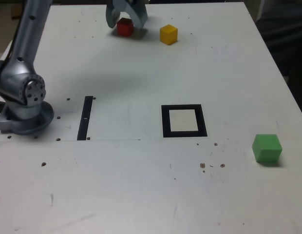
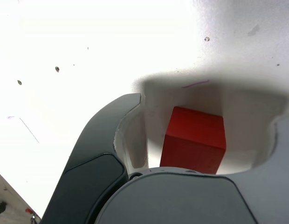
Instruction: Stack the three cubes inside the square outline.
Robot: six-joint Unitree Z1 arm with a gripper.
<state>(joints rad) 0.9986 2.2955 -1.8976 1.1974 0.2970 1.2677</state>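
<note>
the claw [image 1: 126, 20] sat spread around the red cube [image 1: 124, 27], not yet pinching; an off-centre squeeze could have nudged it across the desk [image 1: 141, 185]

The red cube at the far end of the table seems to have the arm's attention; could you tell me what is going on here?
The gripper is down around the red cube, one jaw on either side, not yet shut on it. The cube rests on the table. The yellow cube sits just to its right in the exterior view. The green cube lies near the table's right edge. The square outline has nothing in it.
</note>
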